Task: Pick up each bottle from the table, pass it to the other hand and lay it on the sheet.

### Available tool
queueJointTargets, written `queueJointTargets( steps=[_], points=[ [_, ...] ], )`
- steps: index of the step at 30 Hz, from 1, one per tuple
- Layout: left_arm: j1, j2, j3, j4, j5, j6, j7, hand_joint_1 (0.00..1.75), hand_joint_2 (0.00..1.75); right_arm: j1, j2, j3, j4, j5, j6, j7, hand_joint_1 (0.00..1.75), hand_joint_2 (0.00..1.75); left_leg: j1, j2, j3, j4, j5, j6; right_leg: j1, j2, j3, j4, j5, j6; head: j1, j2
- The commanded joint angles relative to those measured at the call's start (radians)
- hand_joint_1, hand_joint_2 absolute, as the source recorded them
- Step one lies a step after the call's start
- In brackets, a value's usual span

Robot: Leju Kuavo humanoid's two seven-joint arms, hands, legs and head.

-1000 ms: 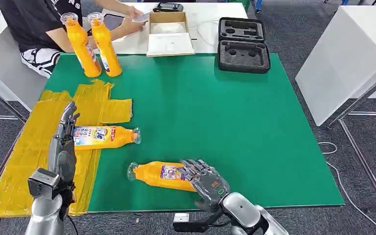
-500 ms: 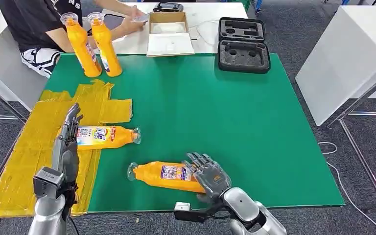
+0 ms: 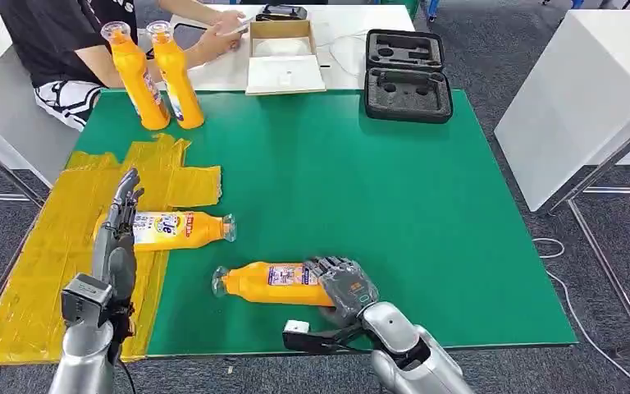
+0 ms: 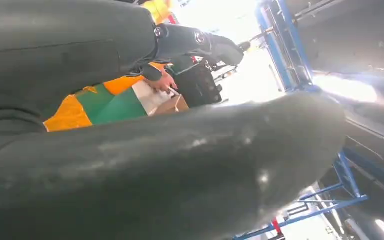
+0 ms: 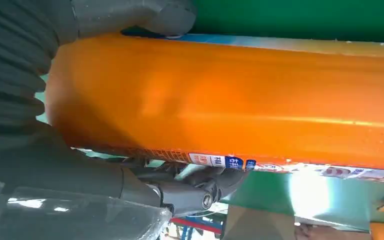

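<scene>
An orange bottle (image 3: 267, 283) lies on its side near the front edge of the green mat (image 3: 361, 189), cap to the left. My right hand (image 3: 343, 285) grips its base end; in the right wrist view the thumb (image 5: 145, 15) and the fingers wrap round the orange body (image 5: 230, 100). A second bottle (image 3: 182, 229) lies on the yellow sheet (image 3: 49, 246) at the left. My left hand (image 3: 117, 234) is held with fingers straight beside that bottle's base, holding nothing. Two more bottles (image 3: 135, 78) (image 3: 177, 75) stand upright at the back left.
A person sits at the back left with arms on a white table (image 3: 344, 33). An open cardboard box (image 3: 283, 56) and a black foam case (image 3: 408, 75) lie along the mat's far edge. Another white table (image 3: 578, 90) stands to the right.
My right hand has closed round the front bottle's base, and the bottle has straightened a little. My left hand has drifted slightly to the right.
</scene>
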Motion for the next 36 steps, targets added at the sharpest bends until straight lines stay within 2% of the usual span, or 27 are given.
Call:
queueJointTargets(
  steps=[1, 3, 5, 6, 8, 9, 12, 13, 14, 16, 20, 30, 33, 34, 36],
  points=[
    [-0.037, -0.003, -0.016, 0.062, 0.004, -0.003, 0.006, 0.0, 0.0, -0.03, 0.019, -0.004, 0.119, -0.001, 0.014, 0.002, 1.69, 1.75, 0.001, 0.0, 0.005, 0.0, -0.002, -0.003, 0.002, -0.002, 0.006, -0.001, -0.001, -0.001, 0.0, 0.0],
    [-0.037, -0.003, -0.016, 0.062, 0.004, -0.003, 0.006, 0.0, 0.0, -0.03, 0.019, -0.004, 0.119, -0.001, 0.014, 0.002, 1.69, 1.75, 0.001, 0.0, 0.003, -0.001, -0.001, -0.002, 0.001, -0.001, 0.004, -0.001, -0.001, -0.001, 0.0, 0.0],
    [-0.037, -0.003, -0.016, 0.062, 0.004, -0.003, 0.006, 0.0, 0.0, -0.03, 0.019, -0.004, 0.119, -0.001, 0.014, 0.002, 1.69, 1.75, 0.002, 0.001, 0.009, 0.001, -0.004, -0.004, 0.002, -0.002, 0.01, -0.001, -0.003, -0.002, 0.0, 0.0],
    [-0.04, -0.003, -0.017, 0.064, 0.005, -0.003, 0.008, 0.0, 0.0, -0.034, 0.02, -0.002, 0.131, 0.0, 0.021, 0.004, 1.73, 1.75, 0.001, 0.0, 0.005, 0.0, -0.001, -0.002, 0.001, -0.001, 0.005, -0.001, -0.001, -0.001, 0.0, 0.0],
    [-0.044, -0.005, -0.018, 0.065, 0.009, -0.004, 0.01, 0.0, 0.0, -0.038, 0.022, -0.004, 0.156, 0.001, 0.05, 0.018, 1.75, 1.75, 0.001, 0.001, 0.006, 0.0, -0.001, -0.003, 0.001, -0.001, 0.007, -0.001, -0.001, -0.001, 0.0, 0.0],
    [-0.044, -0.006, -0.019, 0.065, 0.01, -0.004, 0.012, 0.0, 0.0, -0.04, 0.023, -0.003, 0.169, 0.003, 0.06, 0.024, 1.69, 1.75, 0.001, 0.0, 0.008, 0.0, -0.002, -0.003, 0.002, -0.002, 0.009, -0.002, -0.002, -0.001, 0.0, 0.0],
    [-0.049, -0.01, -0.025, 0.074, 0.013, -0.007, 0.016, 0.0, 0.0, -0.043, 0.02, -0.005, 0.206, 0.006, 0.087, 0.039, 1.73, 1.75, 0.002, 0.001, 0.009, 0.0, -0.002, -0.004, 0.002, -0.002, 0.01, -0.002, -0.002, -0.002, 0.0, 0.0],
    [-0.048, -0.012, -0.026, 0.077, 0.013, -0.007, 0.017, 0.0, 0.0, -0.043, 0.019, -0.006, 0.217, 0.006, 0.087, 0.039, 1.73, 1.75, 0.002, 0.001, 0.011, 0.001, -0.003, -0.005, 0.003, -0.002, 0.012, -0.002, -0.003, -0.002, 0.0, 0.0],
    [-0.045, -0.012, -0.027, 0.078, 0.013, -0.007, 0.017, 0.0, 0.0, -0.041, 0.019, -0.006, 0.221, 0.006, 0.087, 0.038, 1.75, 1.75, 0.001, 0.001, 0.009, -0.001, -0.001, -0.003, 0.001, 0.0, 0.007, -0.002, -0.001, -0.001, 0.0, 0.0],
    [-0.034, -0.011, -0.028, 0.071, 0.014, -0.006, 0.017, 0.0, 0.0, -0.033, 0.023, -0.012, 0.225, 0.007, 0.086, 0.038, 1.75, 1.75, 0.002, 0.002, 0.014, 0.0, -0.004, -0.005, 0.002, 0.002, 0.006, -0.002, -0.003, -0.004, 0.0, 0.0],
    [-0.009, -0.012, -0.019, 0.052, 0.016, -0.001, 0.016, 0.0, 0.0, -0.034, 0.031, -0.021, 0.228, 0.012, 0.092, 0.039, 1.75, 1.75, 0.002, 0.004, 0.02, -0.002, -0.009, -0.006, 0.002, 0.003, 0.009, -0.003, -0.007, -0.003, 0.0, 0.0],
    [-0.011, -0.017, -0.012, 0.044, 0.015, -0.002, 0.016, 0.0, 0.0, -0.038, 0.042, -0.038, 0.216, 0.025, 0.067, 0.047, 1.75, 1.75, 0.002, 0.005, 0.024, -0.001, -0.008, -0.006, 0.002, 0.004, 0.012, -0.003, -0.007, -0.003, 0.0, 0.0],
    [-0.006, -0.015, -0.007, 0.04, 0.015, -0.002, 0.016, 0.0, 0.0, -0.018, 0.057, -0.078, 0.164, 0.007, -0.015, 0.032, 1.75, 1.75, 0.002, 0.005, 0.024, -0.001, -0.008, -0.006, 0.002, 0.004, 0.013, -0.003, -0.007, -0.003, 0.0, 0.0],
    [0.0, -0.009, -0.005, 0.031, 0.014, -0.002, 0.017, 0.0, 0.0, -0.006, 0.075, -0.117, 0.11, -0.047, -0.1, -0.005, 1.75, 1.75, 0.002, 0.005, 0.024, -0.001, -0.009, -0.006, 0.003, 0.003, 0.013, -0.002, -0.007, -0.003, 0.0, 0.0],
    [0.006, -0.005, 0.002, 0.017, 0.014, -0.004, 0.017, 0.0, 0.0, 0.008, 0.088, -0.161, 0.025, -0.121, -0.188, -0.05, 1.75, 1.75, 0.001, 0.005, 0.023, 0.0, -0.008, -0.005, 0.001, 0.006, 0.011, -0.001, -0.007, -0.003, 0.0, 0.0]
  ],
)
